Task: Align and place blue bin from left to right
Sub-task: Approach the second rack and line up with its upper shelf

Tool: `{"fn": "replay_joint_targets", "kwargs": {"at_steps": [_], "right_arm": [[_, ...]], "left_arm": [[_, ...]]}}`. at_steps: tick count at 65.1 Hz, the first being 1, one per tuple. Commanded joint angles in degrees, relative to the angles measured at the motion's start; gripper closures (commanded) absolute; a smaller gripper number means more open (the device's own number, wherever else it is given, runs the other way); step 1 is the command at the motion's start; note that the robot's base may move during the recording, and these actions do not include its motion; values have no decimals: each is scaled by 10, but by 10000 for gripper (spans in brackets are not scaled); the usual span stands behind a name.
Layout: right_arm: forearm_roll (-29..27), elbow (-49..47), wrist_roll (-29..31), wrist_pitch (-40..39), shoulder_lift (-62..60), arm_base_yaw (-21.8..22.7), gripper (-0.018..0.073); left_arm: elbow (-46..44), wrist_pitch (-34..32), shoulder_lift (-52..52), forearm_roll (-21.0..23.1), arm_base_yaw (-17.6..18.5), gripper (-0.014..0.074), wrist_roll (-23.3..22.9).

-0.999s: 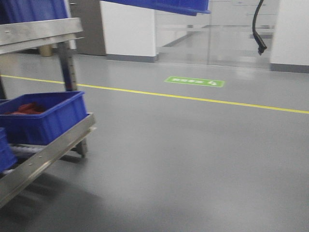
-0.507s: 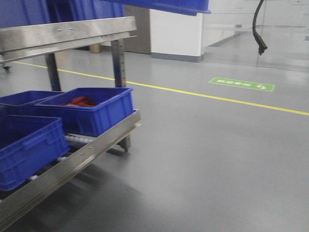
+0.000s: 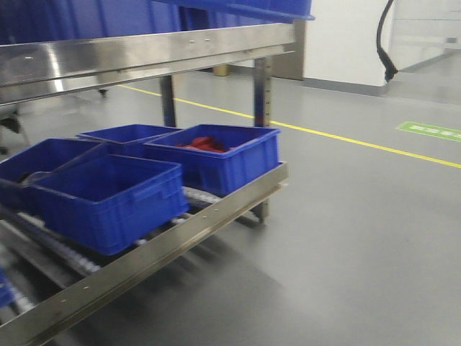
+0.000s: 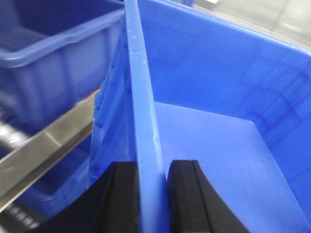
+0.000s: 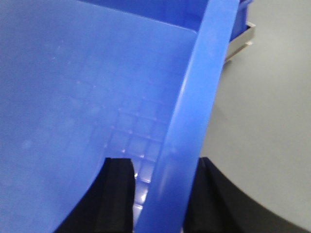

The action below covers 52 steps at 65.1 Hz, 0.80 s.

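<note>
The blue bin (image 4: 214, 155) hangs in the air between both arms. My left gripper (image 4: 153, 194) is shut on its thin side rim, one black finger (image 4: 119, 199) outside the wall and the other inside. My right gripper (image 5: 163, 194) is shut on the opposite rim (image 5: 194, 107), one finger inside over the gridded floor, the other on the outer side. The front view catches only the bin's lower edge (image 3: 252, 7) along the top of the picture. Neither arm shows there.
A steel rack (image 3: 144, 54) fills the left, its lower rail (image 3: 180, 245) slanting toward me. Several darker blue tubs sit on it; one (image 3: 216, 162) holds red items. A yellow floor line (image 3: 346, 138), a green sign (image 3: 432, 130) and a hanging cable (image 3: 385, 43) lie right.
The front view has swung left: the rack and its tubs slid from the left edge toward the middle, the floor sign drifted right. The bin stays fixed at the top.
</note>
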State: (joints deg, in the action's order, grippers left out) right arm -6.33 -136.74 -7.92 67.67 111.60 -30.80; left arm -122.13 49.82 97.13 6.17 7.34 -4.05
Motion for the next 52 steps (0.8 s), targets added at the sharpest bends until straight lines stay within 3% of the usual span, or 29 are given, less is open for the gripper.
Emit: {"fn": "replay_joint_targets", "kwargs": {"at_steps": [1, 52], "right_arm": [[-15, -8, -10, -51, -7, -3, 712], [-15, -8, -10, -51, -7, -3, 712]], "left_arm": [[-15, -58, -21, 47, 9, 707, 6], [-15, -58, -21, 47, 9, 707, 6]]}}
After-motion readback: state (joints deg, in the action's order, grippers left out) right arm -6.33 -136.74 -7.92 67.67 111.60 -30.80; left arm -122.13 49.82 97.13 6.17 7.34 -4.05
